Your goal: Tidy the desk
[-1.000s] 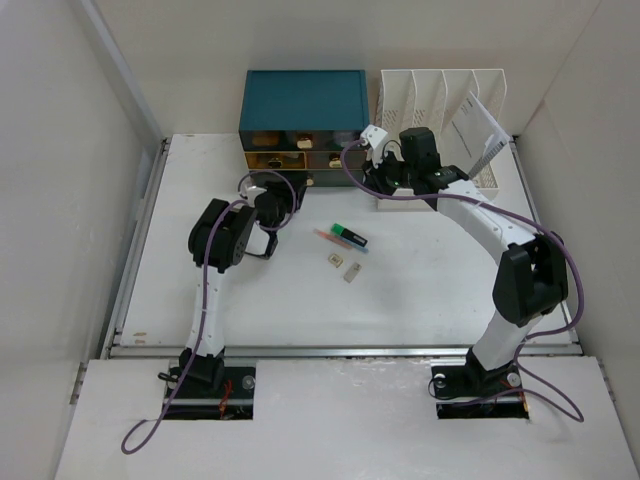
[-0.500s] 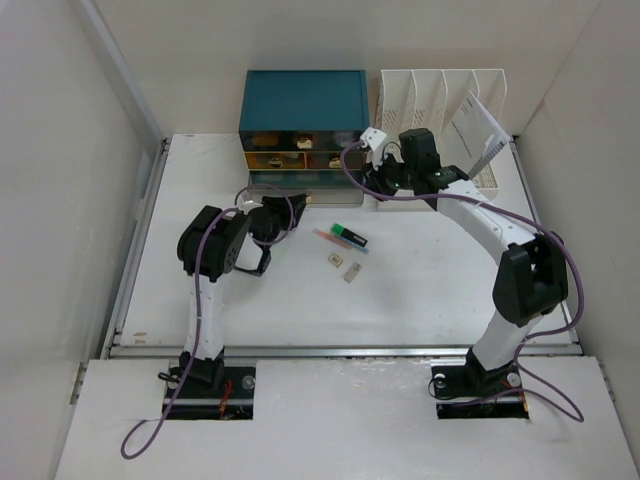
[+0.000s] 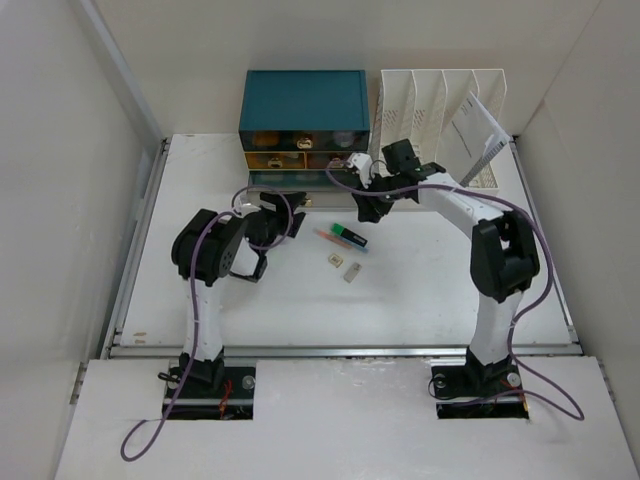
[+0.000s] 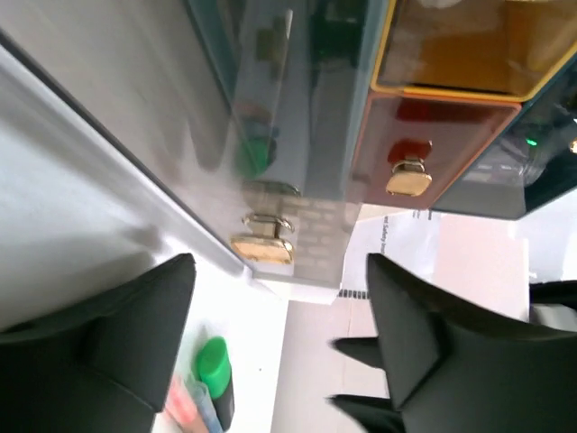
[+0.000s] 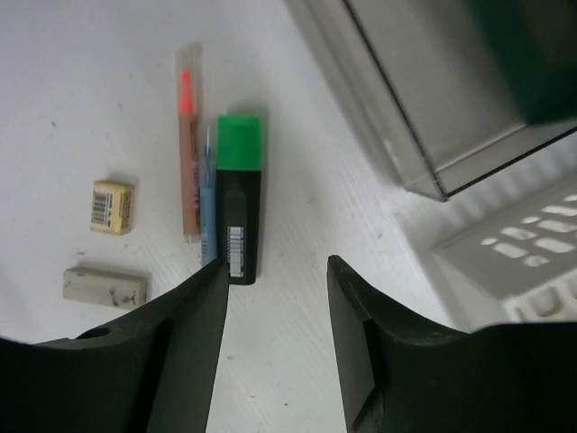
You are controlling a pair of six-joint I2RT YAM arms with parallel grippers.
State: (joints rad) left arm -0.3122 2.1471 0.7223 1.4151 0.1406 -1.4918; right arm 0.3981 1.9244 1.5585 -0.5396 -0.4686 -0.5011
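The white desk [image 3: 430, 270] holds a green-capped black highlighter [image 3: 350, 237] [image 5: 239, 203] lying beside an orange pen [image 5: 187, 153] and a blue pen [image 5: 208, 216]. My right gripper [image 3: 363, 208] [image 5: 275, 307] hangs open just above the bare desk next to the highlighter's black end, nothing between its fingers. My left gripper [image 3: 288, 213] [image 4: 279, 307] is open and empty, facing the gold handle [image 4: 261, 245] of the pulled-out bottom drawer [image 3: 290, 183]. The highlighter [image 4: 214, 379] also shows in the left wrist view.
The teal drawer box [image 3: 305, 100] stands at the back with a red drawer [image 4: 424, 149] and a yellow drawer [image 4: 469, 45]. A white file rack [image 3: 440, 95] holding papers is on its right. A yellowish eraser [image 5: 113, 206] and a grey eraser [image 5: 104, 284] lie near the pens.
Both grippers have opened wider. The right arm has moved down from the drawer box to the highlighter. The left gripper has drawn back slightly from the drawer.
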